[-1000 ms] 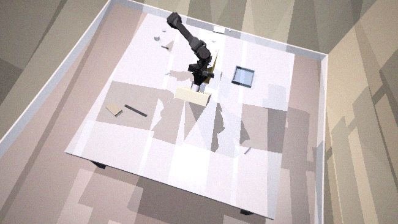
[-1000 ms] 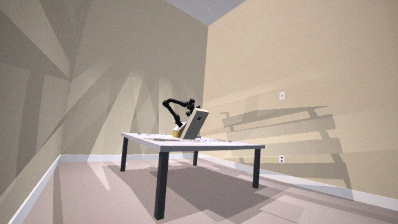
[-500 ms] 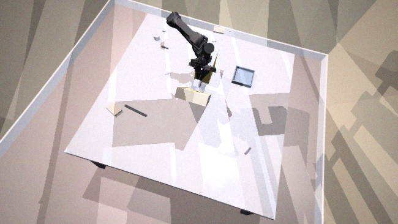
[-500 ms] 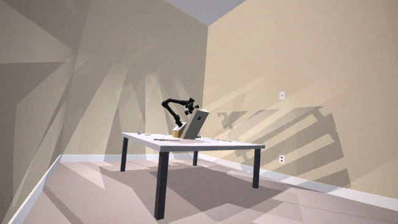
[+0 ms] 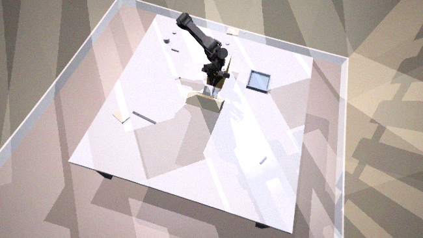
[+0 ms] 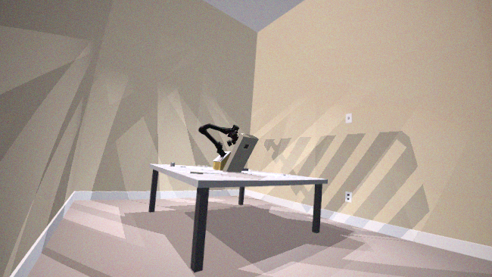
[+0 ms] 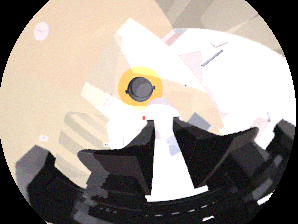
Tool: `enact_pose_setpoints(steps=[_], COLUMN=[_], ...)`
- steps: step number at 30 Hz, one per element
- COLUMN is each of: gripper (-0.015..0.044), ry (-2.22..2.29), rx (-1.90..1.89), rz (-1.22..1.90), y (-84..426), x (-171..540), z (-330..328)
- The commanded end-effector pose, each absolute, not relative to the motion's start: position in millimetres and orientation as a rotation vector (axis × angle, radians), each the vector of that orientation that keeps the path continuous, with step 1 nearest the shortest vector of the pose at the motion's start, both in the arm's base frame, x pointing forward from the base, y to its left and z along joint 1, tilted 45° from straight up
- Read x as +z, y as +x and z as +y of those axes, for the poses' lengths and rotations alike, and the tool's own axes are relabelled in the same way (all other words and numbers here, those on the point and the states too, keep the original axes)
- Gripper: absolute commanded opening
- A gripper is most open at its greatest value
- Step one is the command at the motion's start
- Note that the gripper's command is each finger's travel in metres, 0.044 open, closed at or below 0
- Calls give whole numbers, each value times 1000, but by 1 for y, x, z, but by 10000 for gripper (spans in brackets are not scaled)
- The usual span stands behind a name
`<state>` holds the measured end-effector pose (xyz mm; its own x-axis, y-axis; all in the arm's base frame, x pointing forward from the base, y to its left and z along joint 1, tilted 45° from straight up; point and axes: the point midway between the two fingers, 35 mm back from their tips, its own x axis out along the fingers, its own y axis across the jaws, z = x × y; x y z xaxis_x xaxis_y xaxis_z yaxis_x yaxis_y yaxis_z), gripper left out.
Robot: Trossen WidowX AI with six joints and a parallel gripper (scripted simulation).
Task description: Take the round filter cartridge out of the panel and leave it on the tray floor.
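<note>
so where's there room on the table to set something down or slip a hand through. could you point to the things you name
In the top view, room shows between the dark bar (image 5: 144, 117) (image 6: 196, 172) (image 7: 212, 58) and the small grey piece (image 5: 263, 160), and between that piece and the tray (image 5: 257, 88). It's crowded where the gripper (image 5: 213, 87) (image 6: 231, 143) (image 7: 162, 121) works at the panel (image 5: 205, 103) (image 6: 241, 155) (image 7: 175, 100).

White tabletop (image 5: 182, 153) (image 6: 261, 180) below the end effector (image 5: 213, 86) (image 6: 231, 141) (image 7: 164, 122), dark legs. Pinkish floor (image 5: 130, 214) (image 6: 125, 242) under it, pale baseboard (image 5: 345, 130) (image 6: 140, 195). Beige walls (image 5: 390, 97) (image 6: 325, 68) beyond, striped with light and hard shadow. Wall outlet (image 6: 348, 197) sits lower than end effector.
</note>
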<state>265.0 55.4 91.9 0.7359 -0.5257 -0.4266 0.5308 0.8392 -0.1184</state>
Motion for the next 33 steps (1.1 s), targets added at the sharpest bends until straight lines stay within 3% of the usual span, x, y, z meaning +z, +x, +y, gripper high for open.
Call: enact_pose_setpoints(steps=[1,8,13,26,33], gripper=[0,0,115,115,115], ry=[16,16,11,16,17], rx=[-578,-578,-582,-578,-578], rz=[459,459,465,459,459], y=[257,246,249,247,287], x=[84,73,76,74,117], z=[48,37,41,38,75])
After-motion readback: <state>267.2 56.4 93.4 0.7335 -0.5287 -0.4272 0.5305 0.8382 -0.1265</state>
